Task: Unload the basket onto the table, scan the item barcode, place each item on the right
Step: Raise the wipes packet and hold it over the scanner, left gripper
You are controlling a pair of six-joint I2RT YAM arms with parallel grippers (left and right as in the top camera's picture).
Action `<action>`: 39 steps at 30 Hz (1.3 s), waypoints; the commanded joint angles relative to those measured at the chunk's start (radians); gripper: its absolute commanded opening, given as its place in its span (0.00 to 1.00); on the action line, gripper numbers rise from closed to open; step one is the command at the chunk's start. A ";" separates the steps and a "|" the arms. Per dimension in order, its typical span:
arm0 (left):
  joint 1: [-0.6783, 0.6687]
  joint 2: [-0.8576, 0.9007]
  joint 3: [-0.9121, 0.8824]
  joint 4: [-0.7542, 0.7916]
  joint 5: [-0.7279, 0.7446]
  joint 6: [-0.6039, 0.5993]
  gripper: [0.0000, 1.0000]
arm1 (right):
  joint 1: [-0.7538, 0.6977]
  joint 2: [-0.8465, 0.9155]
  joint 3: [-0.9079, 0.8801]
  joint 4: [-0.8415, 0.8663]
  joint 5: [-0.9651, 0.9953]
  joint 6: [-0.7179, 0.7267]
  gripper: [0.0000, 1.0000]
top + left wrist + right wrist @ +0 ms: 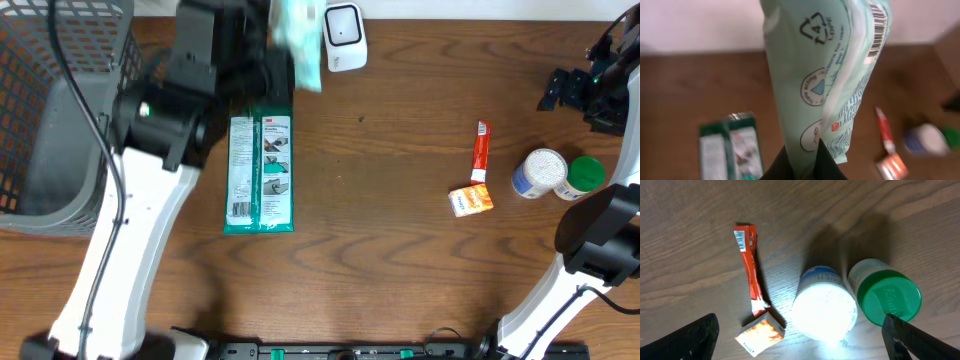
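Wooden table (pixel 400 250) | mint pouch (pixel 810 75) pinched in left gripper (pixel 804 157) | near scanner (pixel 345 38)

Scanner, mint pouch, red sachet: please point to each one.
scanner (pixel 343 38), overhead view, white top face.
mint pouch (pixel 795 75), left wrist view, printed side.
red sachet (pixel 751 270), right wrist view, narrow middle.

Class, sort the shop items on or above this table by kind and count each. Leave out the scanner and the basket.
Soft packets: 3 (mint pouch, green flat pack, red sachet)
Lidded jars: 2 (white-lidded jar, green-lidded jar)
Small boxes: 1 (orange box)
Total: 6
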 commanded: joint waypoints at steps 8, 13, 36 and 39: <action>-0.052 0.357 0.229 0.202 -0.473 0.363 0.07 | 0.000 -0.020 0.011 -0.001 0.003 0.013 0.99; -0.063 0.494 0.229 0.379 -0.623 0.542 0.07 | 0.000 -0.020 0.011 -0.001 0.002 0.013 0.99; -0.069 0.941 0.229 0.972 -0.658 1.146 0.07 | 0.000 -0.020 0.011 -0.001 0.003 0.013 0.99; -0.070 0.949 0.224 0.972 -0.667 1.146 0.07 | 0.000 -0.020 0.011 -0.001 0.002 0.013 0.99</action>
